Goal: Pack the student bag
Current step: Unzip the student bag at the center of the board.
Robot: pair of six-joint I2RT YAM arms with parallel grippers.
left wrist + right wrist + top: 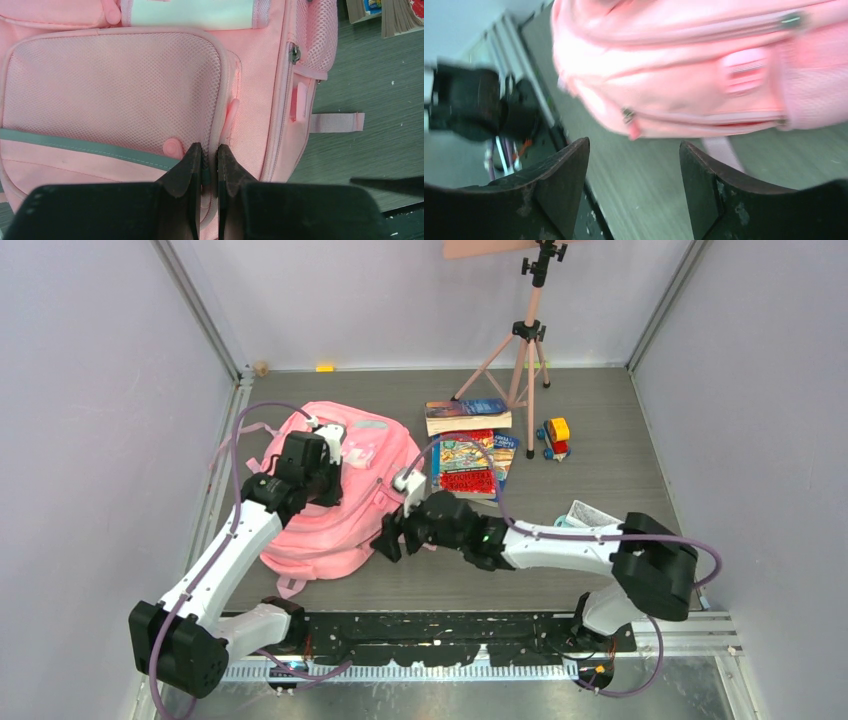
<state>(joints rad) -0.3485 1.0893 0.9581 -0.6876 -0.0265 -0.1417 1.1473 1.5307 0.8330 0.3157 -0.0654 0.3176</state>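
Pale walls enclose a grey surface (600,420) where the student bag (335,510) lies front-up at left, with books (470,465) just beside it. Left jaws pinch its front-pocket seam; right jaws gape empty near a side zip pull (630,119). Opening the bag seems in hand. Next, the right jaws must grasp that pull.

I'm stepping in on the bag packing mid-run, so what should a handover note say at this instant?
Left hand: shut, pinching the edge of the front mesh pocket on the student bag.
Right hand: open and empty, close to the bag's right side.
The bag lies flat, left of centre. The books and the toy truck sit on the table to its right, outside it.
Done: nothing visibly packed, and no compartment looks open.
Left: probably open a compartment, load the books and toy, then zip up.
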